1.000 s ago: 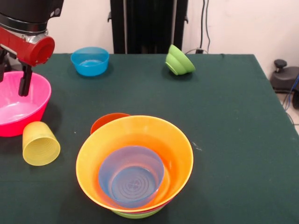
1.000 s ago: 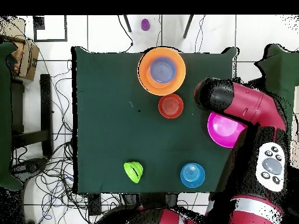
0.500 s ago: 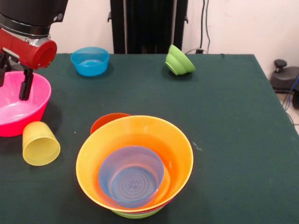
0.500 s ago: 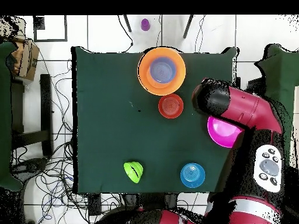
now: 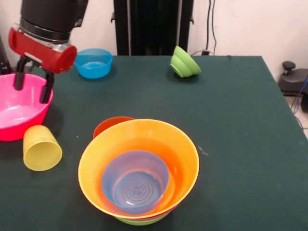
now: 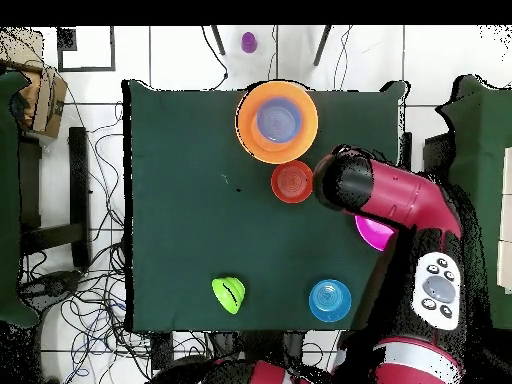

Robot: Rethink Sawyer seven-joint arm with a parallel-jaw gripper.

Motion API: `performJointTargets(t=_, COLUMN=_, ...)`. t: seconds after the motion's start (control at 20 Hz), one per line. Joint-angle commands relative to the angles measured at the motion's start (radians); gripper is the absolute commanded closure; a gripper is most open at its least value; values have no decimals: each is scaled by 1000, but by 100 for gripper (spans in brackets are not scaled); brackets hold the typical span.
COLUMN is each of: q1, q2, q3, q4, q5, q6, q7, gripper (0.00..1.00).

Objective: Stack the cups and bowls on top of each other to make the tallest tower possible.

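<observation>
Bowls, seven visible: pink point(image 5: 19, 108), blue point(image 5: 93, 62), tilted green point(image 5: 185, 62), red-orange point(image 5: 109, 126), and tower point(image 5: 138, 168) of orange point(image 5: 183, 149), purple point(image 5: 135, 180), green rim point(image 5: 139, 222) beneath. Yellow cup point(image 5: 41, 147): one. Gripper point(image 5: 32, 85): one.

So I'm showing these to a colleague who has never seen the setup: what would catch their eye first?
Probably the big orange bowl at the near edge of the front view, with a purple bowl nested inside it. Next, the red and black arm coming down at the far left, its open gripper beside the pink bowl, and the yellow cup lying on its side just in front.
</observation>
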Motion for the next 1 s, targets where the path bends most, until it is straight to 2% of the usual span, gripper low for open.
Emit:
performJointTargets(t=0.05, q1=42, q2=11, q3=58, q4=110, q5=-49, q6=-41, q7=90, gripper=0)
performJointTargets(t=0.3, q1=5, q2=-2, q3=97, q4=140, q5=-18, q6=-69, q7=89, gripper=0)
performJointTargets(t=0.6, q1=-152, q2=-51, q3=270, q4=222, q5=59, q6=-99, q7=61, gripper=0)
performJointTargets(t=0.7, q1=-187, q2=-61, q3=300, q4=239, q5=70, q6=-94, q7=54, gripper=0)
performJointTargets(t=0.85, q1=-227, q2=-70, q3=330, q4=245, q5=63, q6=-64, q7=20, gripper=0)
performJointTargets(t=1.0, q1=-255, q2=-74, q3=349, q4=235, q5=24, q6=-10, q7=-45, gripper=0)
